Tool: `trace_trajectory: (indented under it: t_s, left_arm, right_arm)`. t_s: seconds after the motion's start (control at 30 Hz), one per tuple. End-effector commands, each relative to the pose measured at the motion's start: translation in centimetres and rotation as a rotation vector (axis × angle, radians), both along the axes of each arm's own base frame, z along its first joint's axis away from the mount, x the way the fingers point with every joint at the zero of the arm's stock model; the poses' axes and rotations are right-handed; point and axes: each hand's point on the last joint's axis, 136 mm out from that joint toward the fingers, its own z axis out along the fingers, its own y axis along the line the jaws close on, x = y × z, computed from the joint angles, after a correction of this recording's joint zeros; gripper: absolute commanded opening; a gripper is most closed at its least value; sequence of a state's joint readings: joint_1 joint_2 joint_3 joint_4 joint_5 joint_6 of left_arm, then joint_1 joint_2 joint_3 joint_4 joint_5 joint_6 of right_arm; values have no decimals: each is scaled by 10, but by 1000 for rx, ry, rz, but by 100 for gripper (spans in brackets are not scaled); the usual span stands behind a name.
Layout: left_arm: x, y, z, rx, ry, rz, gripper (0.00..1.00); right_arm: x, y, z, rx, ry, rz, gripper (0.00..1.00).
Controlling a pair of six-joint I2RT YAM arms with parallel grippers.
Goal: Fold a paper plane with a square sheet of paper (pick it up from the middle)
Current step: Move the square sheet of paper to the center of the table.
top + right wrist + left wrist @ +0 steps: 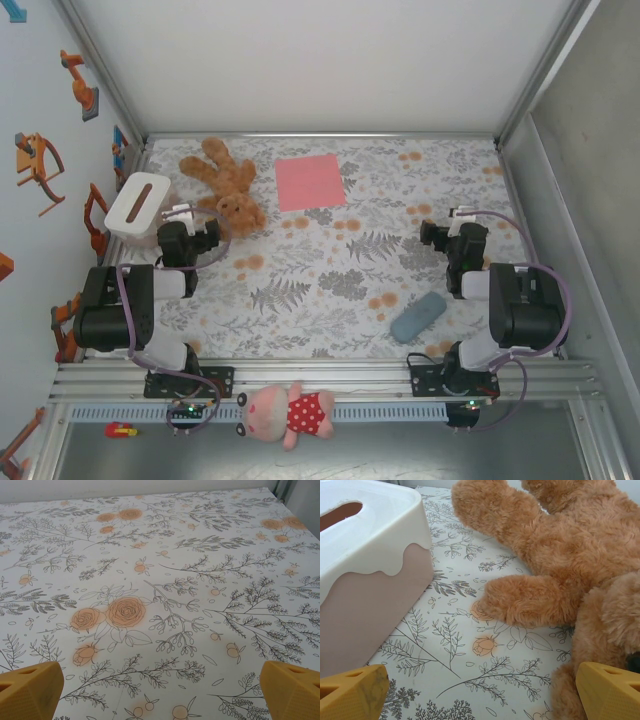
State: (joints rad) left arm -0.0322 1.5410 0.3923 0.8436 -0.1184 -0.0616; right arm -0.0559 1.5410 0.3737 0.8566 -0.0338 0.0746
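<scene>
The square sheet of paper (310, 182), salmon-pink, lies flat and unfolded on the floral table at the back centre, just right of the brown teddy bear (225, 185). My left gripper (190, 215) hovers open near the bear's head, well left of the sheet. In the left wrist view, its yellow fingertips (350, 692) stand wide apart over bare cloth, the gripper (480, 695) empty. My right gripper (455, 218) is open at the right, far from the sheet. Its fingertips (292, 687) are spread wide, and the gripper (160, 692) holds nothing.
A white-and-pink tissue box (137, 205) (365, 570) stands close left of the left gripper, the bear's arm (530, 600) close ahead of it. A grey-blue pouch (418, 316) lies at the front right. A pink pig toy (290, 412) rests on the front rail.
</scene>
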Motion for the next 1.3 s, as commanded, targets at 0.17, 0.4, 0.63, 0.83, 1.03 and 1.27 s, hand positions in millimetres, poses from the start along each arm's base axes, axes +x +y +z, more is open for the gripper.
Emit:
trace_trajectory:
  t_s: [0.17,0.4,0.63,0.83,1.03,1.27]
  left_arm:
    - [4,-1,4,13,-7,-17,96]
    - [3,1,13,27,-16,10,96]
    - [-10,13,62,-1,-4,109,96]
    - [-15,-4,115,-212,-1,113,96]
    - [-15,-50,144,-413,98,-69,96]
    - [-13,-89,153,-589,189,-162,96]
  right_arm:
    - [6,-4,8,-3,-22,-15,99]
    - [0,-7,24,-7,-57,-31,99]
    - [3,-16,83,24,-52,-109,99]
    - [27,6,107,184,116,-122,99]
    - [53,67,107,313,242,14,99]
    - [66,151,92,444,383,142,84]
